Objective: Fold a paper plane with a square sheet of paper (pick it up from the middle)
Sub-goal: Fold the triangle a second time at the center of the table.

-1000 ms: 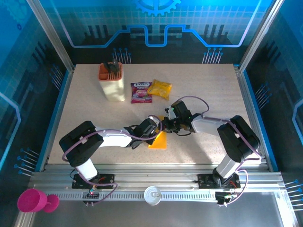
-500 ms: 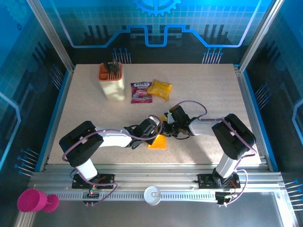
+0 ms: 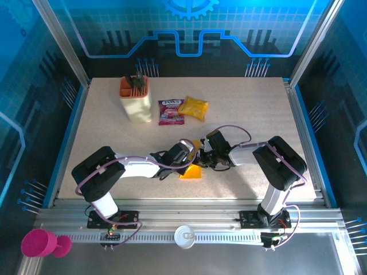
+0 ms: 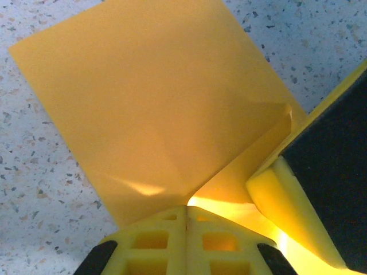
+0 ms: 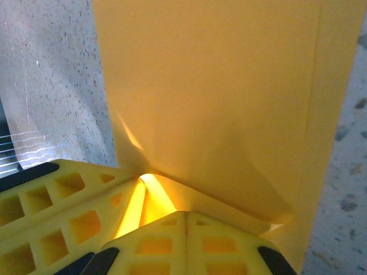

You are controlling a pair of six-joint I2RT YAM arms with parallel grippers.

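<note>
The square sheet of paper is orange-yellow and lies near the table's front middle, one part flat and one part lifted. In the left wrist view the paper rises from the speckled table into my left gripper, whose yellow fingers are shut on its edge. In the right wrist view a curled fold of the paper runs into my right gripper, also shut on it. From above, the left gripper and right gripper meet tip to tip over the sheet. No paper plane shape is formed.
A cream holder with an orange top stands at the back left. A purple-red packet and a glossy yellow snack bag lie beside it. A pink cup sits off the table at the front left.
My right arm has moved down, bringing its gripper closer to the table. The left arm has hardly moved. Both stay shut on the paper.
</note>
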